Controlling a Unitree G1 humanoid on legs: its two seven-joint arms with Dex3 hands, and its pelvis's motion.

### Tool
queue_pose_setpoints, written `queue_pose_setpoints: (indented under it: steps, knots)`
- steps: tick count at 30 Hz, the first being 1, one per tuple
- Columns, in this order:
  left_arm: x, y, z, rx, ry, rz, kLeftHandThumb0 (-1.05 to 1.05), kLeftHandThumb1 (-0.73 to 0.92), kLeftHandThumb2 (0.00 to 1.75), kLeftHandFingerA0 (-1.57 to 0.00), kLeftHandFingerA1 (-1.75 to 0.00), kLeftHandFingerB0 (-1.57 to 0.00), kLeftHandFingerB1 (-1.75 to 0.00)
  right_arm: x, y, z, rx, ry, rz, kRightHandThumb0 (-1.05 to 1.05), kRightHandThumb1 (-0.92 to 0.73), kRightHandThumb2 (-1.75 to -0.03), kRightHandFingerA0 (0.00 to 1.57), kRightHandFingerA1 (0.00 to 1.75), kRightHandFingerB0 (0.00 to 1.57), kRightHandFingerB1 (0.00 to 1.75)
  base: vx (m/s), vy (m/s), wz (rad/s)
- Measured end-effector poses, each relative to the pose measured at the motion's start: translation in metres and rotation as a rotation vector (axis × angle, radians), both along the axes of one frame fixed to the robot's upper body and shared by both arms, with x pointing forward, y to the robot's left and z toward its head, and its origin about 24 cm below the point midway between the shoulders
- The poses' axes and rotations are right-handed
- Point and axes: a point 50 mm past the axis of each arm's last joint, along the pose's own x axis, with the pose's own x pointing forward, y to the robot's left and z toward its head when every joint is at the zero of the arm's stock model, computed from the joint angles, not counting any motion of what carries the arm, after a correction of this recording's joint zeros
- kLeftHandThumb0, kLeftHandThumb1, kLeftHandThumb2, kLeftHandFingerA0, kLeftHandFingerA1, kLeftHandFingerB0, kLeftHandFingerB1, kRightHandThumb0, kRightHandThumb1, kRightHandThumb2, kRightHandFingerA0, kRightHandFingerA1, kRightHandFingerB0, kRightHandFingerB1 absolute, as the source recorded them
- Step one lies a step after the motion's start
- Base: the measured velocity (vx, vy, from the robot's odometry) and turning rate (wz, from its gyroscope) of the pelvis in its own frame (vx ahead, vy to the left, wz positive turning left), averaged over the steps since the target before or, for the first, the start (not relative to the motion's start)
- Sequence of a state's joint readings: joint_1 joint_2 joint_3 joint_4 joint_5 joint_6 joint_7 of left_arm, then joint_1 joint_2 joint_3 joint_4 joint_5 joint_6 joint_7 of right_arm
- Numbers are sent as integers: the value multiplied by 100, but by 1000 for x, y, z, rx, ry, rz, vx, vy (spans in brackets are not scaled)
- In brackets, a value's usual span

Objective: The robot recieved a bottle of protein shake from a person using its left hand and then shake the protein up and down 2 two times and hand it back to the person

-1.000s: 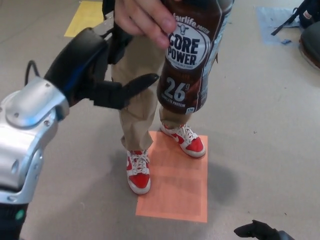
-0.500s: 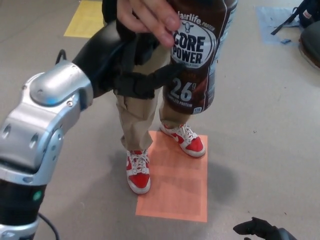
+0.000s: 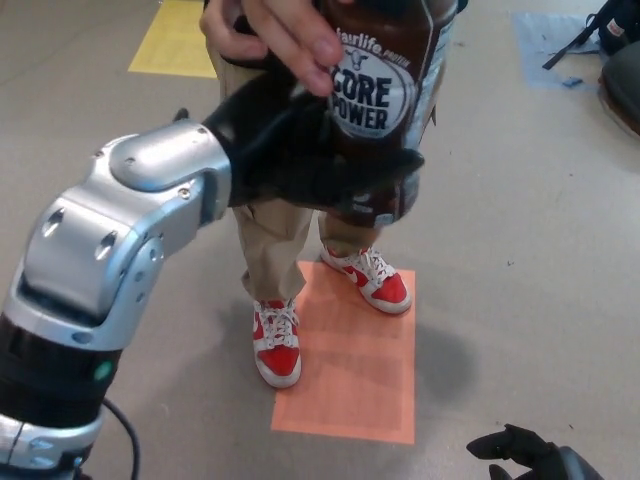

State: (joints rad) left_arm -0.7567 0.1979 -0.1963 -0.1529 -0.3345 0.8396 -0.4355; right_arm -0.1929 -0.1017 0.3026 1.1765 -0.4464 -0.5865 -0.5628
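The left hand wraps its black fingers around the lower part of the protein shake bottle, closed on it. A person's hand grips the bottle just above. The silver forearm rises from the lower left. Below stand red shoes on an orange mat. The right hand sits low, fingers unclear.

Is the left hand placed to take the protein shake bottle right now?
Probably yes: the left hand is wrapped across the lower part of the protein shake bottle, nothing between them. The person's hand holds its upper part.
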Motion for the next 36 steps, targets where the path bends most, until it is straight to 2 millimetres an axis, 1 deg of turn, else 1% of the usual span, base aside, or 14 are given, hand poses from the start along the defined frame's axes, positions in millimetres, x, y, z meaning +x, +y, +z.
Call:
queue_pose_setpoints:
  steps: [4,5,7,8,9,10,11,13,15,16,20,22,30,36]
  knots:
    - [-1,-7,-1,32,54,-22,-82,56,58,0,-1,0,0,0,-1,0,5,-3,-4,-27,-78,-84,97,70,77,65,0,0,0]
    - [-1,-8,-1,35,63,-26,-80,47,84,0,-8,0,0,0,-1,0,6,-3,-5,-27,-78,-83,97,70,77,65,0,0,0]
    - [-2,-14,-1,36,87,-35,-61,47,75,-10,-42,-6,-26,0,-1,0,8,-3,-6,-26,-77,-84,97,70,76,64,0,0,0]
    - [-3,-18,-1,31,93,-35,-61,47,75,-10,-42,-6,-26,0,-1,0,10,-3,-7,-26,-77,-84,97,70,76,64,0,0,0]
    - [-4,-25,-3,21,97,-29,-44,69,63,-49,-42,-15,-28,0,-2,0,12,-3,-9,-27,-77,-83,97,69,77,65,0,0,0]
    - [-6,-29,-4,11,97,-25,-44,69,63,-49,-42,-15,-28,0,-1,0,14,-3,-9,-27,-77,-83,97,69,77,65,0,0,0]
    - [-7,-32,-5,1,97,-20,-24,88,67,-102,-54,-36,-33,0,-1,0,15,-3,-9,-27,-76,-87,99,69,78,64,0,0,0]
    - [-11,-40,-10,-27,99,-5,-19,85,66,-122,-86,-71,-44,0,-2,0,17,-2,-8,-28,-77,-85,98,69,76,64,0,0,0]
    - [-13,-44,-17,-52,103,22,-17,85,67,-122,-94,-81,-52,0,-2,0,18,-2,-8,-29,-77,-84,98,69,76,64,0,0,0]
    - [-13,-46,-20,-61,103,36,-19,83,72,-114,-108,-81,-88,0,-2,0,19,-2,-9,-28,-76,-85,99,70,77,64,0,0,0]
    - [-14,-49,-27,-91,77,114,-18,81,74,-107,-118,-75,-109,0,-2,1,29,-5,-13,-29,-77,-85,98,70,77,65,0,0,0]
    - [-14,-49,-28,-99,57,148,-15,77,80,-96,-135,-70,-120,1,-3,1,34,-8,-15,-30,-79,-81,98,68,76,64,0,0,0]
    - [-9,-37,-33,-119,-34,289,-18,80,74,-89,-140,-69,-117,1,-3,2,56,-4,-27,-29,-80,-79,97,69,77,63,0,0,0]
    - [-10,-27,-54,-91,-42,355,-17,83,68,-94,-134,-67,-115,1,-3,2,65,-5,-24,-30,-79,-81,97,68,74,61,0,0,0]
